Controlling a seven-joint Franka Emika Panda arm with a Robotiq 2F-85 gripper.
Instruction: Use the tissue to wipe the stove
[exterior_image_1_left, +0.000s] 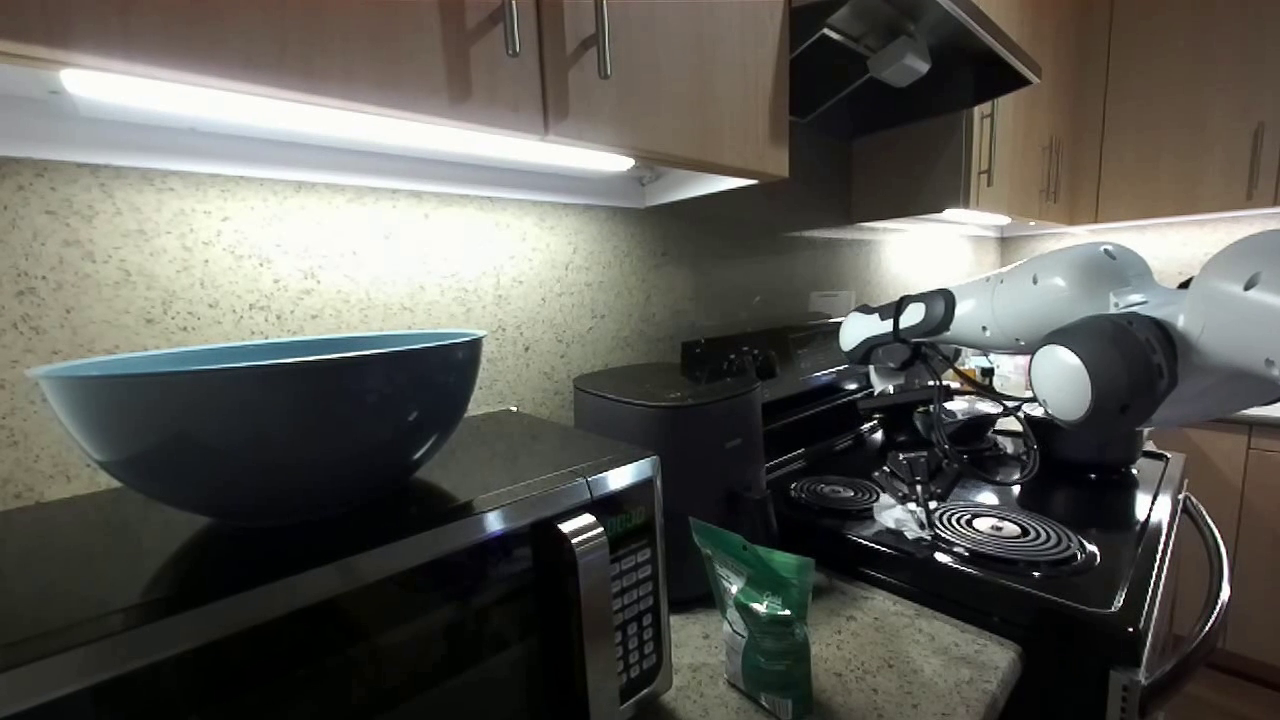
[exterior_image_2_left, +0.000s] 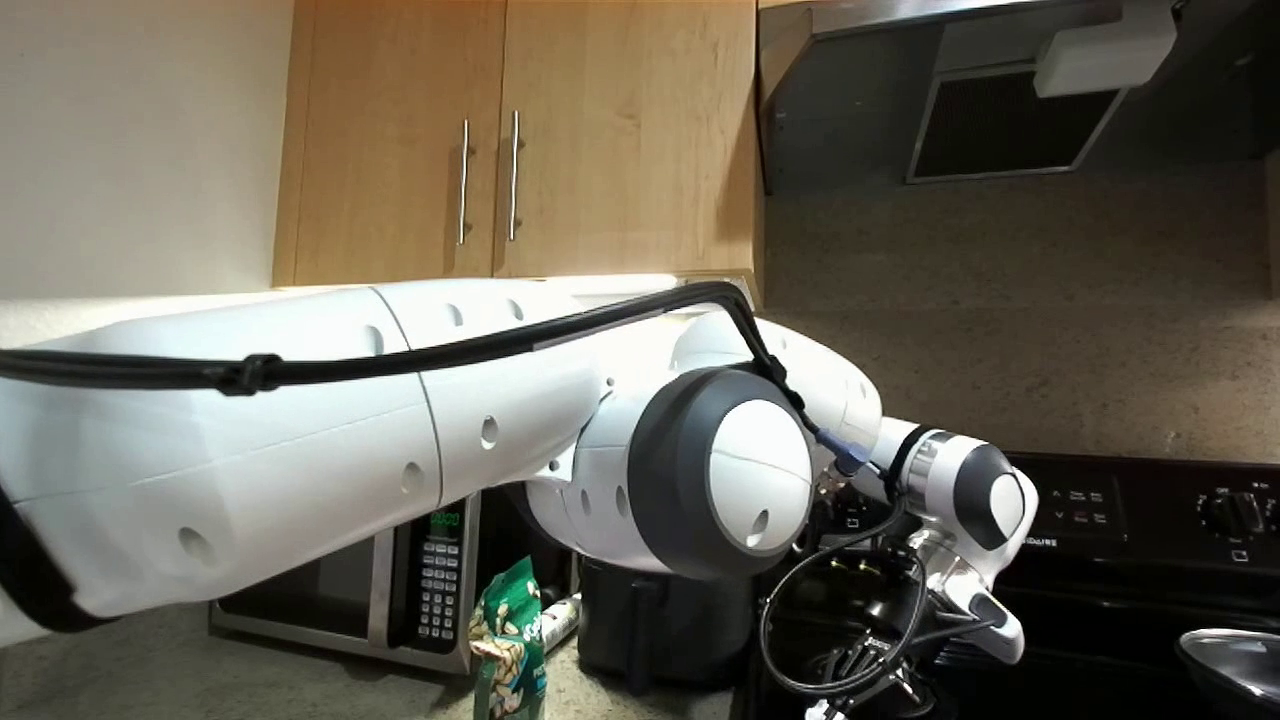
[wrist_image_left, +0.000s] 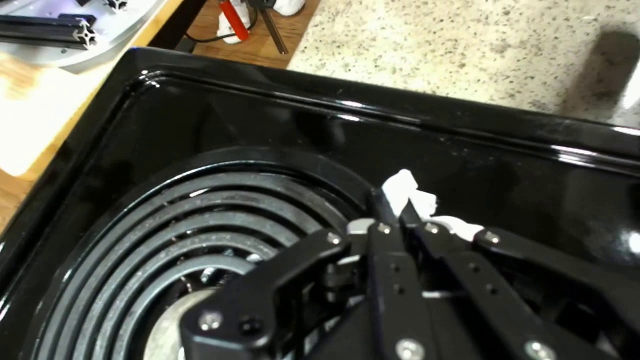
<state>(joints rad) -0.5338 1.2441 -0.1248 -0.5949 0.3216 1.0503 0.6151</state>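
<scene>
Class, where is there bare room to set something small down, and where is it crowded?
In an exterior view, bare counter lies between the green bag and the stove. In the wrist view, bare stovetop lies between the tissue and the raised rim. It is crowded at the gripper by the coil burner, and between green bag and microwave.

The stove (exterior_image_1_left: 1112, 510) is black and glossy, its spiral coils (exterior_image_1_left: 1005, 530) set below a raised back panel (exterior_image_2_left: 1165, 505) along the rear edge. The tissue (wrist_image_left: 400, 187), white and crumpled, is pinched low at the stove top near a side edge, just beside the coil by the front corner.
</scene>
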